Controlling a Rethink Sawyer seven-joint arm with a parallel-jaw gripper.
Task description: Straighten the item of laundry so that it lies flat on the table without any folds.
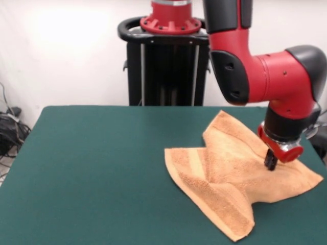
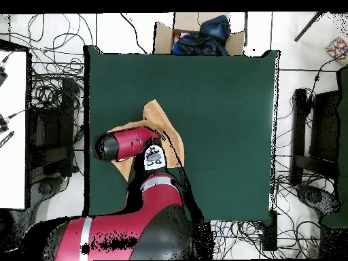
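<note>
The orange-tan towel (image 1: 232,176) lies crumpled on the right part of the dark green table (image 1: 97,173) in the front view. It has folds running through its middle, one corner raised toward the back and one pointing at the front edge. My gripper (image 1: 270,162) points down and touches the towel's right side. Whether it holds the cloth does not show. In the overhead view the towel (image 2: 162,122) lies near the table's (image 2: 224,122) left side, and the red arm (image 2: 129,144) covers much of it and hides the gripper.
The black pedestal (image 1: 166,66) stands behind the table's far edge. In the overhead view a cardboard box with dark blue cloth (image 2: 200,35) sits beyond the top edge. Cables cover the floor all round, and black stands (image 2: 316,129) flank the right side.
</note>
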